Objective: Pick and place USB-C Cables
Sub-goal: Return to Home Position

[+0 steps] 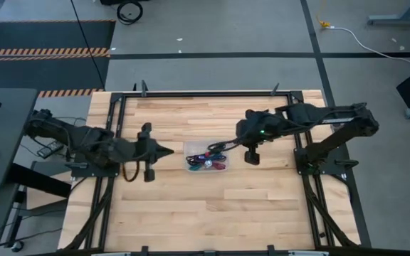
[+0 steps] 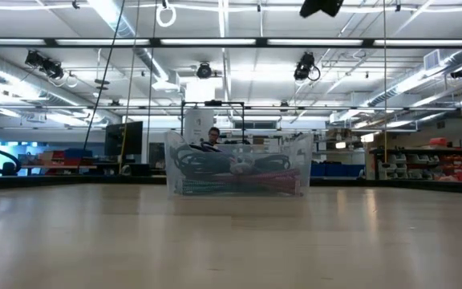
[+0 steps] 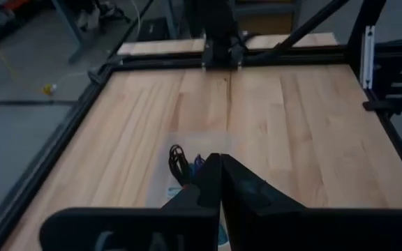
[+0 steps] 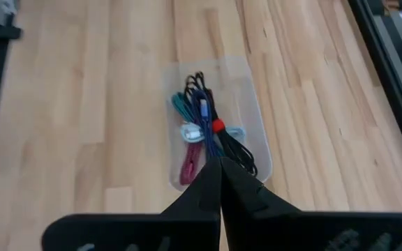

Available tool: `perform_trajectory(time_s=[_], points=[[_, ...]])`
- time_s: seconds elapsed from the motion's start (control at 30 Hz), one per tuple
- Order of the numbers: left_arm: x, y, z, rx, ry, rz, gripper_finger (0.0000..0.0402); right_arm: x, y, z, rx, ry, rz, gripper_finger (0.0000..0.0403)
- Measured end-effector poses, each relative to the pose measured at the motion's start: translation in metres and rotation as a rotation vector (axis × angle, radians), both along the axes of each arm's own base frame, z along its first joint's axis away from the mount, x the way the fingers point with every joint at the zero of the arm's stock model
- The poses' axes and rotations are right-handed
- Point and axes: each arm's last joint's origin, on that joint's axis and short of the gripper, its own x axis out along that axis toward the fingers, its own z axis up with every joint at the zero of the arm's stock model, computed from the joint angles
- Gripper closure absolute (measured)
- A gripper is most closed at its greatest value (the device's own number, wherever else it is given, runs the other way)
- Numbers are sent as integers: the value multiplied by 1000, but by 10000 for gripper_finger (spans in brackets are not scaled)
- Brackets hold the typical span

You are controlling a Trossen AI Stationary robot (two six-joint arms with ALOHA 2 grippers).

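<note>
Right gripper (image 4: 220, 162) above bin (image 4: 246, 97) of cables (image 4: 202, 129)

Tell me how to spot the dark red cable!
On the wooden table, a clear bin sits in the middle, between the two arms. Inside it, the maroon-red cable lies beside the light blue cable. It is the only all-dark-red one.

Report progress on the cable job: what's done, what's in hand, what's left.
Done: the cables lie in the bin, which sits at the middle of the table. In hand: nothing. The left gripper and right gripper are both shut and empty, with their tips near opposite ends of the bin. Left: no loose cable shows on the table, so likely only homing remains.
</note>
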Motion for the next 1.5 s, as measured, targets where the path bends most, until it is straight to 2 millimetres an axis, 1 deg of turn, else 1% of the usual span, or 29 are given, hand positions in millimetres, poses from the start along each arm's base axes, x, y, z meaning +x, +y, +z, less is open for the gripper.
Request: perform_trajectory(time_s=[0.2, 0.3, 0.4, 0.5, 0.6, 0.7, 0.8, 0.87, 0.97, 1.07, 1.17, 1.23, 1.37, 1.5], points=[[-9, -20, 2, 51, -34, 8, 393, -20, 9, 18, 21, -89, 32, 400], [-12, -25, 2, 64, -43, 5, 392, -31, 11, 28, 30, -139, 47, 400], [-18, -25, 6, 55, -62, -15, 393, -42, 13, 36, 37, -185, 61, 400], [-21, -25, 12, 45, -95, -92, 393, -55, 14, 44, 29, -225, 89, 399], [-22, -24, 25, 48, -189, -214, 393, -66, 13, 54, 18, -285, 120, 399], [-19, -17, 33, 63, -245, -295, 393, -75, 11, 62, 16, -346, 131, 399], [-11, -5, 34, 68, -279, -349, 393, -80, 10, 65, 17, -368, 131, 399], [-3, 5, 28, 54, -336, -396, 393, -81, 10, 66, 17, -372, 131, 399], [6, 26, 15, 33, -382, -446, 393, -81, 10, 66, 19, -372, 129, 399], [4, 52, 7, -1, -386, -395, 393, -82, 10, 66, 19, -371, 130, 399], [-8, 69, 6, -22, -390, -386, 393, -83, 9, 65, 9, -360, 123, 399], [-25, 74, 9, -26, -389, -386, 393, -87, 8, 65, -5, -350, 103, 399], [-64, 75, 10, -28, -342, -325, 393, -97, 5, 62, -16, -372, 52, 399], [-100, 72, 16, -16, -400, -260, 393, -107, 2, 52, 13, -443, 30, 398]])
